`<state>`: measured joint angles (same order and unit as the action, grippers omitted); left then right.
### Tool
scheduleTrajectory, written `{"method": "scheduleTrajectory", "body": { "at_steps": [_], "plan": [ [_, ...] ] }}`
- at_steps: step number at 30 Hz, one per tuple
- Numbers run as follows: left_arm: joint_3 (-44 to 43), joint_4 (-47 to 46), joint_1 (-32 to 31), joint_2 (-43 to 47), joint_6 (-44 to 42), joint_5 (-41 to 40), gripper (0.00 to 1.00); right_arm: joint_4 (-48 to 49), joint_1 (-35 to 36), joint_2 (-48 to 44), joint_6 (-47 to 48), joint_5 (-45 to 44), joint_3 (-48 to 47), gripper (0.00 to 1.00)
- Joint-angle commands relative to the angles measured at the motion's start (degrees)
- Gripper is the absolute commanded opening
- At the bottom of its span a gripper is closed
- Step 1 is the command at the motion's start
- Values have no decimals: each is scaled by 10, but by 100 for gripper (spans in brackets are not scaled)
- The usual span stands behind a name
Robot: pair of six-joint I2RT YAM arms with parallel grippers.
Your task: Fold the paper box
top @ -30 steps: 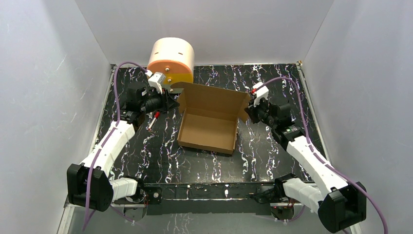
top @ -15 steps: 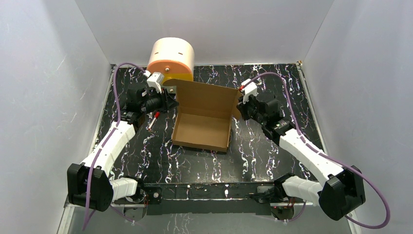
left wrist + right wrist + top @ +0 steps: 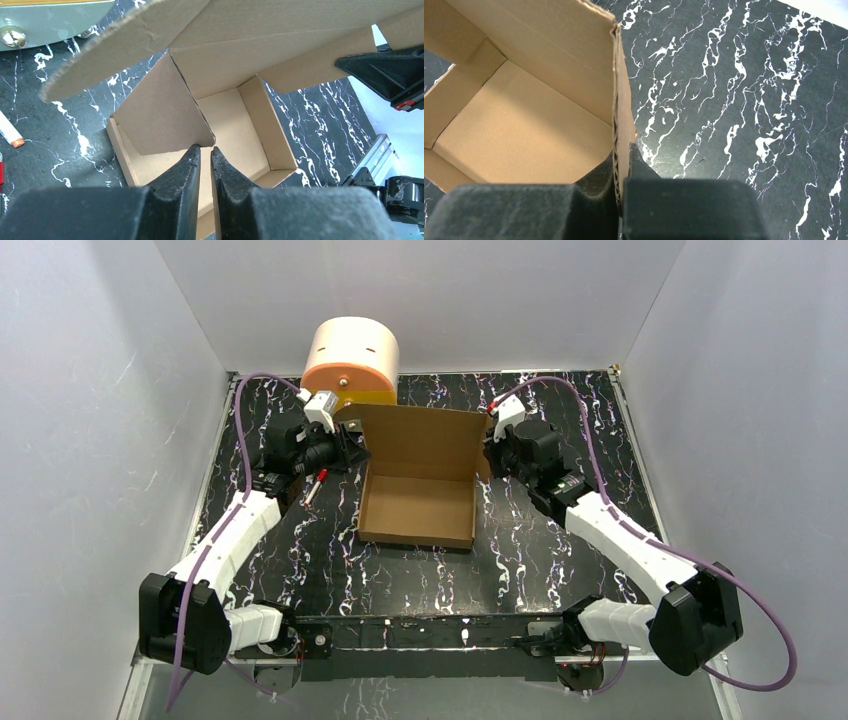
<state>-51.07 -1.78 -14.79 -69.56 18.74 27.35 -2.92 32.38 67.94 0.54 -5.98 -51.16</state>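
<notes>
The brown paper box [image 3: 418,508] sits open in the middle of the table, with its lid panel [image 3: 415,438] standing up at the back. My right gripper [image 3: 490,455] is shut on the lid's right side flap; in the right wrist view the corrugated edge [image 3: 615,90] runs down between the fingers [image 3: 623,150]. My left gripper [image 3: 352,452] is at the lid's left side flap. In the left wrist view its fingers [image 3: 205,149] are nearly together with nothing between them. Their tips are at the lower corner of that flap [image 3: 160,110], above the box floor [image 3: 230,120].
A cream cylinder with an orange front [image 3: 351,360] stands at the back left, just behind the lid and the left gripper. A red and white pen [image 3: 315,486] lies left of the box. White walls enclose the black marbled table [image 3: 560,560].
My right gripper has moved left and away with the flap in it. The box has swung round and now sits square. The left gripper has barely moved.
</notes>
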Motion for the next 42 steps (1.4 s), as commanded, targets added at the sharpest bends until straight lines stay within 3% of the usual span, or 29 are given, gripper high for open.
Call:
{"method": "scheduleTrajectory", "body": {
  "at_steps": [1, 10, 13, 17, 20, 23, 27, 35, 42],
  "plan": [
    [5, -29, -20, 13, 24, 25, 11, 13, 27, 9, -55, -1, -45, 4],
    [13, -30, -34, 21, 29, 9, 10, -5, 50, 39, -134, -88, -75, 4],
    [-4, -1, -34, 27, 5, -7, 12, -7, 53, 42, -105, -91, -81, 6],
    [-49, 96, -34, 48, -79, -118, 34, 20, 53, 20, -22, -90, -59, 6],
    [-53, 109, -26, 60, -133, -177, 44, 19, 51, 4, 49, -80, -50, 3],
    [-52, 94, -11, 53, -158, -198, 51, 5, 40, -5, 98, -42, -50, 0],
    [-52, 58, 28, 31, -167, -163, 56, -41, 13, 1, 141, 36, -68, 0],
    [-64, 6, 85, -5, -184, -89, 60, -82, -86, -4, 191, 264, -75, 0],
    [-90, -46, 111, -52, -219, 3, 61, -138, -128, 10, 241, 375, -109, 0]
  ]
}}
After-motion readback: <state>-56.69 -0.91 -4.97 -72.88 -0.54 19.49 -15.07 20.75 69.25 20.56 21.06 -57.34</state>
